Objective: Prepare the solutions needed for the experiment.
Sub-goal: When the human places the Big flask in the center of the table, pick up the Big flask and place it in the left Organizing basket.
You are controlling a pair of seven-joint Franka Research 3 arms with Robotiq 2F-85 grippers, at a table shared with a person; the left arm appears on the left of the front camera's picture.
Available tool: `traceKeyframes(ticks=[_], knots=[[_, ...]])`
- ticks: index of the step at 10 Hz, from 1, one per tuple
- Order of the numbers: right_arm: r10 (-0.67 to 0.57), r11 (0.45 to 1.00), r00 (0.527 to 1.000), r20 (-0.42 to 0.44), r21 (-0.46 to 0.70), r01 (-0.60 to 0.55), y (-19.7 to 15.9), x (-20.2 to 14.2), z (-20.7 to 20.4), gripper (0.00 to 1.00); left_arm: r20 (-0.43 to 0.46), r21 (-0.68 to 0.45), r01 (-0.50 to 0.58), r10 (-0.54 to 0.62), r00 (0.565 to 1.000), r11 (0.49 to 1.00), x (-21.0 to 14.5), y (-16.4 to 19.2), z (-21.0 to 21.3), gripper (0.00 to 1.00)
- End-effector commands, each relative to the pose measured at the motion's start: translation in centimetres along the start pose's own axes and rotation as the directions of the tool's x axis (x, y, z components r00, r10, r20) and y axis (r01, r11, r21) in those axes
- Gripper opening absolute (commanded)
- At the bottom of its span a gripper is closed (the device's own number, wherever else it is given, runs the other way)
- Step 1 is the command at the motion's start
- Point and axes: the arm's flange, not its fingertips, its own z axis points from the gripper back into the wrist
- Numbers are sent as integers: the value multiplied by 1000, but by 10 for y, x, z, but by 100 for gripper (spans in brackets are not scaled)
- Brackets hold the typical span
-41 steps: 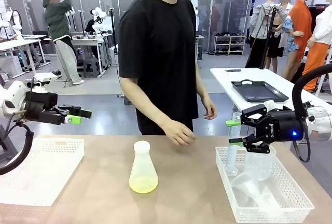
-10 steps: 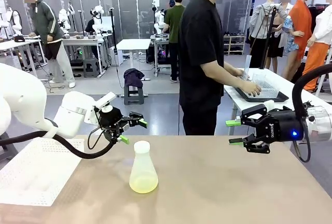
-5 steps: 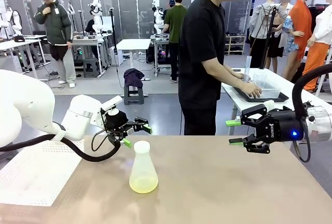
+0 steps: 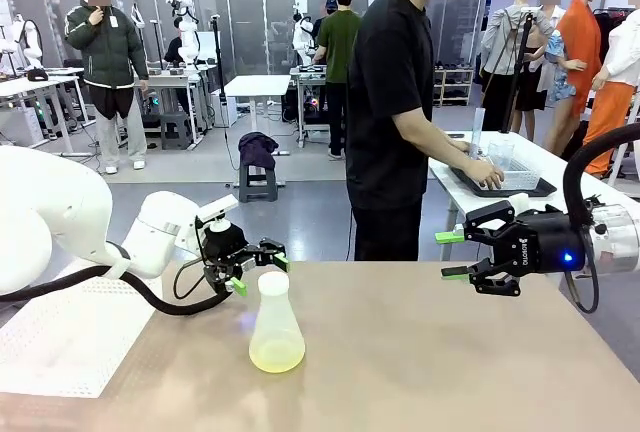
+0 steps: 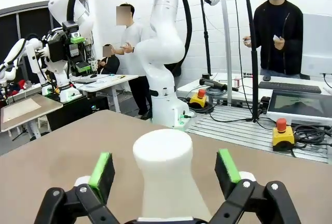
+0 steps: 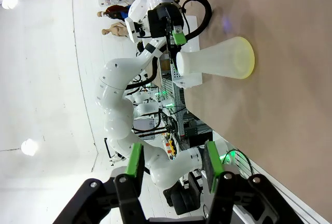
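A translucent conical flask (image 4: 276, 324) stands upright at the table's middle, with a shallow layer of pale yellow-green solution (image 4: 277, 356) at its bottom. My left gripper (image 4: 260, 270) is open just behind the flask's mouth. In the left wrist view the flask neck (image 5: 162, 154) stands just beyond the spread green pads (image 5: 102, 167) without touching either. My right gripper (image 4: 450, 255) hovers open at the right, well away from the flask, with nothing between its fingers. The right wrist view has the flask (image 6: 215, 60) far beyond my right gripper (image 6: 174, 161), with the left gripper (image 6: 174, 32) at its neck.
A white perforated tray (image 4: 60, 337) lies at the table's left. The person (image 4: 390, 112) stands at the far side, turned toward a side table (image 4: 560, 177) with both hands at a clear basket (image 4: 505, 162) on a dark tray.
My left gripper has come down and closer, and is now just short of the flask neck, still open. The basket that earlier stood at the right is now on the side table. The right arm is still.
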Motion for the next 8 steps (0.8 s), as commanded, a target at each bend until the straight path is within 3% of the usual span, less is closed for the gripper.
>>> traceKeyframes(ticks=[1, 8], knots=[[1, 1000, 1000, 0, 6, -1, 1, 0, 0, 59, 24, -49, -30, 32, 999, 998, -8, 14, 2, 100], [1, 1000, 1000, 0, 6, -1, 1, 0, 0, 59, 18, -98, -103, 105, 994, 990, -28, 22, -21, 100]])
